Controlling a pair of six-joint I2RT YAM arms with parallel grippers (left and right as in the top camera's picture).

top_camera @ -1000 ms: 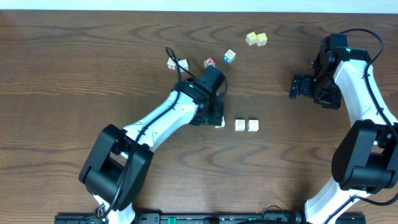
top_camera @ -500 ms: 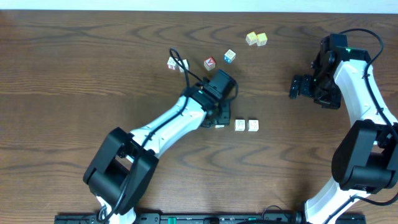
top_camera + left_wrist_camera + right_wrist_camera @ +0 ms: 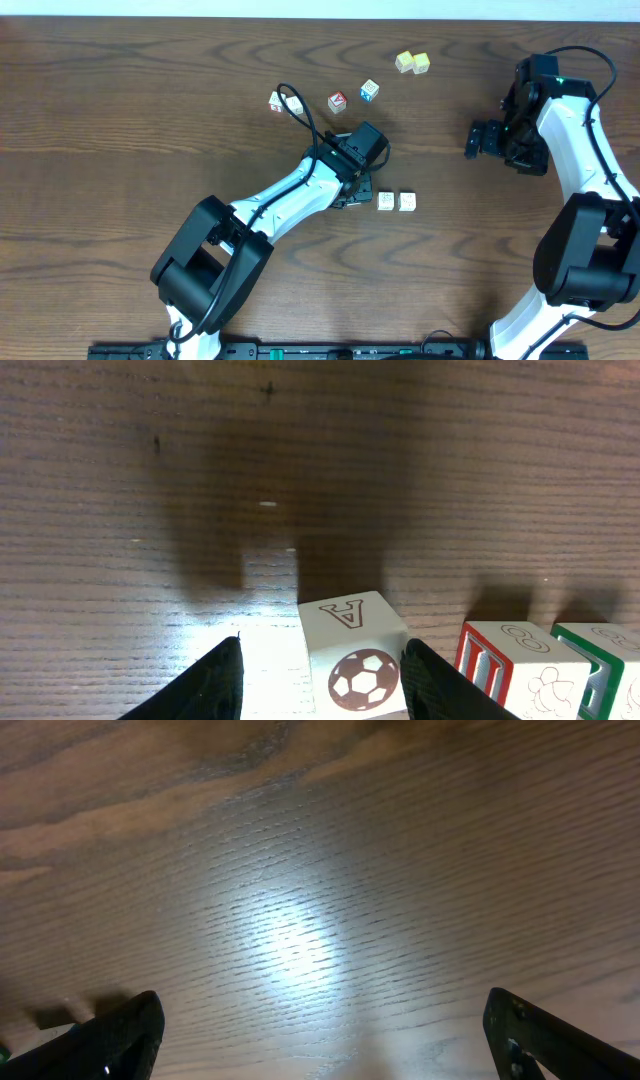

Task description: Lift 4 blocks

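Overhead cam: I see L gripper (image 3: 322, 660) open, straddling one block (image 3: 350, 645) mid-table, just beside two more blocks (image 3: 386, 201). R gripper (image 3: 320, 1025) wide open, holding nothing.

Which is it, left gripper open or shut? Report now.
Open: the left gripper straddles a block, and bare table shows between one finger and it.

Mid-table, the left gripper (image 3: 356, 199) sits low just beside two cream blocks (image 3: 386, 202) lying side by side. Toward the far edge lie a red-faced cube (image 3: 337, 101), a blue-faced cube (image 3: 369, 90) and, farther right, two yellow cubes (image 3: 404, 62). The right gripper (image 3: 477, 140) hangs nearer the right edge.
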